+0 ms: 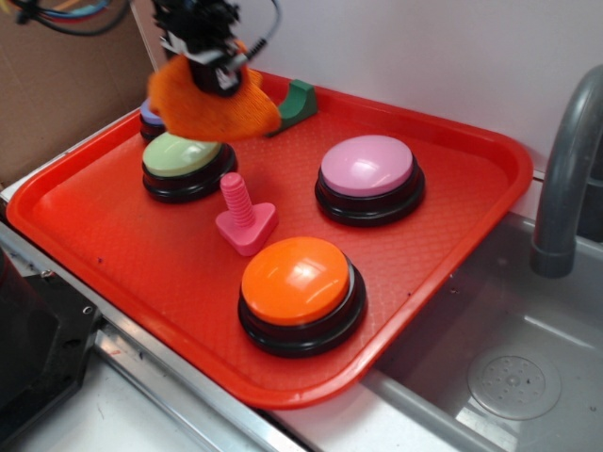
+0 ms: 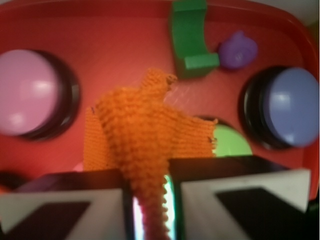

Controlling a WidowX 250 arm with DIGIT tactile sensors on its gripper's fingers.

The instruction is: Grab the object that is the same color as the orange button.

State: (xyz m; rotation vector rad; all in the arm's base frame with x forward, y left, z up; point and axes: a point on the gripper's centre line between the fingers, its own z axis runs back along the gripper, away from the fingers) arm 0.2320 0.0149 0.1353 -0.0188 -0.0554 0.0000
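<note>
Your pincer point(image 2: 150, 197) is clamped on the orange cloth point(image 1: 215, 102), which hangs clear above the tray point(image 1: 452, 226) at far left, over the green button point(image 1: 182, 153). Grab looks done; orange button point(image 1: 296, 280) untouched, nothing left.

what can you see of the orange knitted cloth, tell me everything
The orange knitted cloth is soft, open-mesh fabric, bunched and lumpy. It hangs lifted off the red tray, above the green button, with one gathered fold pinched in the tool. The rest droops and fans out below in ragged folds. Nothing else touches it.
</note>
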